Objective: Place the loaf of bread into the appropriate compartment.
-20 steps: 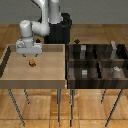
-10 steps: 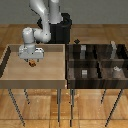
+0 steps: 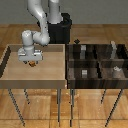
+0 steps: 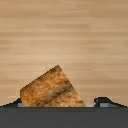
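Observation:
The loaf of bread (image 3: 33,64) is a tiny orange-brown lump on the floor of the light tan tray (image 3: 15,72), on the exterior view's left. My gripper (image 3: 31,61) is low over it, jaws open on either side. In the wrist view the loaf (image 4: 51,90) lies tilted between the two dark fingertips (image 4: 103,101), with a gap on one side; the gripper (image 4: 59,103) is not closed on it. The compartment (image 3: 93,76) is the near cell of the dark-brown divided bin, marked by a small low grey cube (image 3: 85,72).
The divided bin (image 3: 70,60) stands right beside the tray, on the exterior view's right. Tall grey blocks (image 3: 83,49) (image 3: 114,48) stand in its far cells and a pale object (image 3: 116,70) in another near cell. The robot's black base (image 3: 61,31) stands behind.
The gripper has come down onto the tray, from above the loaf to straddling it. The loaf has not moved.

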